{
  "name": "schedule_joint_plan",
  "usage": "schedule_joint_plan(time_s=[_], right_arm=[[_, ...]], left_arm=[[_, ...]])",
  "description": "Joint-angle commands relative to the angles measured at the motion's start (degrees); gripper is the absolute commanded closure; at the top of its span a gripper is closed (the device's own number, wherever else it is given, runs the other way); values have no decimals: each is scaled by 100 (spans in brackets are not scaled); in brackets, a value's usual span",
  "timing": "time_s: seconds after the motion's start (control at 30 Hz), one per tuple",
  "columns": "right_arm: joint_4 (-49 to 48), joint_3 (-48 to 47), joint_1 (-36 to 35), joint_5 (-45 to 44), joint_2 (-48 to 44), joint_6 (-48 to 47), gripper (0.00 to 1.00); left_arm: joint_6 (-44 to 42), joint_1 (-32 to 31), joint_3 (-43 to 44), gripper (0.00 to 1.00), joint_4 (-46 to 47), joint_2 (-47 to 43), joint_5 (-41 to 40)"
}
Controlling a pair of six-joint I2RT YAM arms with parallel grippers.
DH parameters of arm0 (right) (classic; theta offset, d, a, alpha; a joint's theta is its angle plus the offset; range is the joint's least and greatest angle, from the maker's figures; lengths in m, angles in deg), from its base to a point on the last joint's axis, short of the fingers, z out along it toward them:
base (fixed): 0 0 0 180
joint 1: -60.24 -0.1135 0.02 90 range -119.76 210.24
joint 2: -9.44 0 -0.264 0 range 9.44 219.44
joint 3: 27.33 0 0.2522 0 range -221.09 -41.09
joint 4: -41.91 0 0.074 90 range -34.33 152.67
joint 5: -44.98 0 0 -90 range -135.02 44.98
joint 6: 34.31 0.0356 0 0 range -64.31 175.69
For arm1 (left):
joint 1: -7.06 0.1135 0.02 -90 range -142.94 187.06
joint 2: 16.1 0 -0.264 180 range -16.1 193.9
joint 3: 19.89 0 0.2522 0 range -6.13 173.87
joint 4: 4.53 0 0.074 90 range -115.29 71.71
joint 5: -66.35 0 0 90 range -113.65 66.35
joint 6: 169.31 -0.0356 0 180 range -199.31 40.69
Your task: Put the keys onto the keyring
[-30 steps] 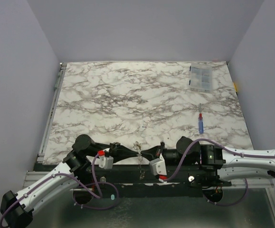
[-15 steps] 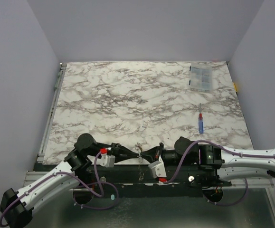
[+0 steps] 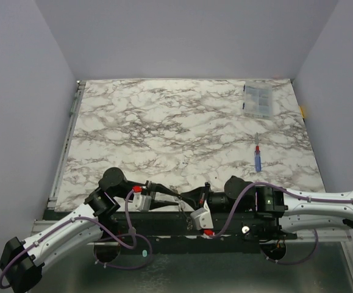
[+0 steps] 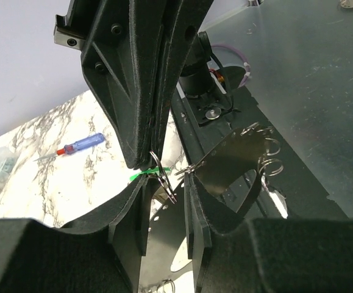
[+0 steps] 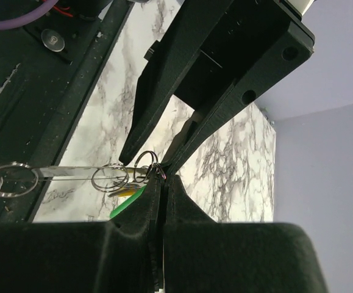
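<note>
The keyring [image 5: 144, 165] is a bunch of thin wire rings joined to a flat metal strip [image 5: 60, 173]. It hangs over the table's near edge. My right gripper [image 5: 160, 177] is shut on one ring. The green key [image 5: 126, 204] and the pale yellow key [image 5: 125, 191] lie just beside its fingertips. From the left wrist view, the right gripper [image 4: 149, 160] comes down shut, with the green key [image 4: 144, 174] at its tip. My left gripper [image 4: 166, 183] stands open, with a wire ring [image 4: 169, 186] hanging loose between its fingers. Seen from above, both grippers meet tip to tip: left gripper [image 3: 174, 196], right gripper [image 3: 186, 199].
A blue stick with a red tip [image 3: 257, 160] lies on the marble table [image 3: 164, 122] at the right. A clear plastic box [image 3: 258, 99] sits at the far right corner. The black base frame [image 3: 164, 238] runs below the grippers.
My left gripper has gone from shut to open and its arm has shifted slightly. The right gripper stays shut on the ring.
</note>
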Motion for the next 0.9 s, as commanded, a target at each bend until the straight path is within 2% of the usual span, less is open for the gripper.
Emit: schedule_joint_plan(time_s=[0.0,0.07,0.27,0.37,0.5,0.7,0.87], right_arm=[[-703,84,-13,-197,11,-118,99],[-734,96,-10,-210,0,-105,99],[-911,149,-11,-360,-65,-98,99],[-990,172,-9,-407,-84,-101,99],[-1038,191,-13,-411,-86,-98,99],[-1113,177,-14,-399,-38,-107,99],[-1120,107,-13,-577,-44,-146,99]], left_arm=[[102,-74,346,65,142,-83,230],[122,-78,386,62,97,-177,108],[277,-78,405,42,-152,-613,-856],[484,-76,381,37,-155,-889,-1221],[821,-74,365,34,-157,-1193,-1682],[922,-75,333,34,-208,-1315,-1645],[849,-75,320,42,-367,-1590,-2042]])
